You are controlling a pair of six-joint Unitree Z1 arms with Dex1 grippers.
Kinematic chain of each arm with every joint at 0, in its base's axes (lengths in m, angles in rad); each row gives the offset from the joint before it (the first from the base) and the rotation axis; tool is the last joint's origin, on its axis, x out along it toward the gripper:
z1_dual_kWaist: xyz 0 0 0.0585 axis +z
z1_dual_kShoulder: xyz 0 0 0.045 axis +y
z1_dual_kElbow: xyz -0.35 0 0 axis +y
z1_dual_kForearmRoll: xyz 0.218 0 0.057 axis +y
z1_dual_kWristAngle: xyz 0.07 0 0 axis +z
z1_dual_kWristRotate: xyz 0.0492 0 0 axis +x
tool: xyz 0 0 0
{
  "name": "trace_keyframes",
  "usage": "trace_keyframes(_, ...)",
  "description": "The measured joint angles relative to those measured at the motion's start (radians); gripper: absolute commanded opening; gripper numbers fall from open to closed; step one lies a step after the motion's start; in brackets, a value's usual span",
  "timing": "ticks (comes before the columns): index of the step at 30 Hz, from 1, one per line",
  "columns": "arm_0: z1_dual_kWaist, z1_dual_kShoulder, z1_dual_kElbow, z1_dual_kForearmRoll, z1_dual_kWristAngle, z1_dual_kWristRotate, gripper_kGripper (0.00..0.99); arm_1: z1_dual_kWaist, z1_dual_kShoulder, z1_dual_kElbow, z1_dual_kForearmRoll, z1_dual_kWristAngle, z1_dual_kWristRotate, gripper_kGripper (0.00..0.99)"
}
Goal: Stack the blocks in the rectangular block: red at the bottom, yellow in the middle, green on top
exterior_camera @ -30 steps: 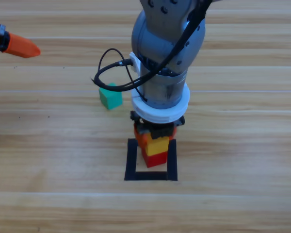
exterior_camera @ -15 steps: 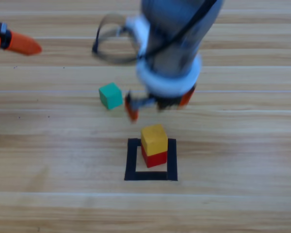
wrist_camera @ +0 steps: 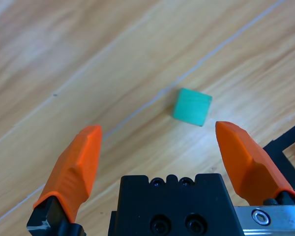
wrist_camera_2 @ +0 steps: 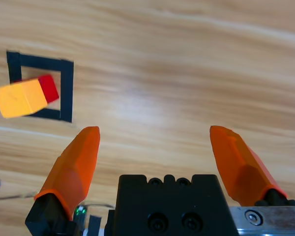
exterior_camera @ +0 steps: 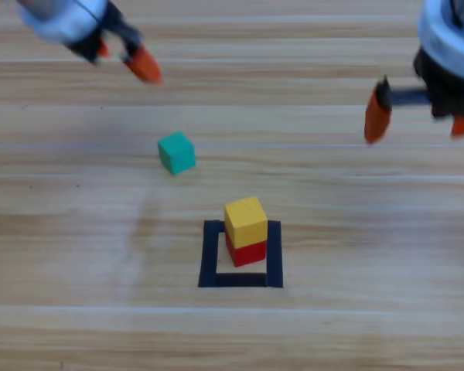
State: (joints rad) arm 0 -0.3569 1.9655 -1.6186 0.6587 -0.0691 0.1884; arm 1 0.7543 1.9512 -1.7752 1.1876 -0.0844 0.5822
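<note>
The yellow cube (exterior_camera: 245, 219) sits on the red cube (exterior_camera: 248, 252) inside the black tape square (exterior_camera: 209, 256). The green cube (exterior_camera: 176, 152) lies up-left of the square. The left gripper (wrist_camera: 164, 147) above the green cube and the right gripper (wrist_camera_2: 155, 150) up-right of the square each spread their 2 jaws wide, empty.

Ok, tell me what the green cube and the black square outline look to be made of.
Green cube: matte and evenly coloured with no shine, probably painted wood or foam; which one is unclear. Black square outline: flat strips lying flush on the wooden table, squared corners, most likely tape.
</note>
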Motion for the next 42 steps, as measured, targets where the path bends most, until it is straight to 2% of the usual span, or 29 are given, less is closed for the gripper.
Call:
trace_keyframes(1,-0.038,0.036,0.000,0.007,0.024,0.000,0.990,-0.026,-0.011,0.063,-0.054,0.050,-0.015,0.990)
trace_keyframes(4,-0.106,0.098,0.000,0.019,0.067,0.000,0.990,-0.056,-0.015,0.080,-0.091,0.073,-0.023,0.990)
trace_keyframes(10,-0.161,0.178,-0.048,0.040,0.127,-0.025,0.990,-0.067,-0.014,0.080,-0.097,0.094,-0.072,0.990)
trace_keyframes(13,-0.179,0.222,-0.141,0.104,0.159,-0.047,0.990,-0.068,-0.013,0.080,-0.111,0.128,-0.100,0.990)
trace_keyframes(19,-0.198,0.315,-0.270,0.151,0.171,-0.052,0.990,-0.069,-0.011,0.080,-0.136,0.165,-0.104,0.990)
trace_keyframes(30,-0.194,0.354,-0.271,0.152,0.159,-0.050,0.990,-0.069,-0.010,0.080,-0.137,0.201,-0.109,0.990)
trace_keyframes(42,-0.122,0.354,-0.222,0.152,0.146,0.003,0.973,-0.069,-0.010,0.080,-0.137,0.212,-0.109,0.990)
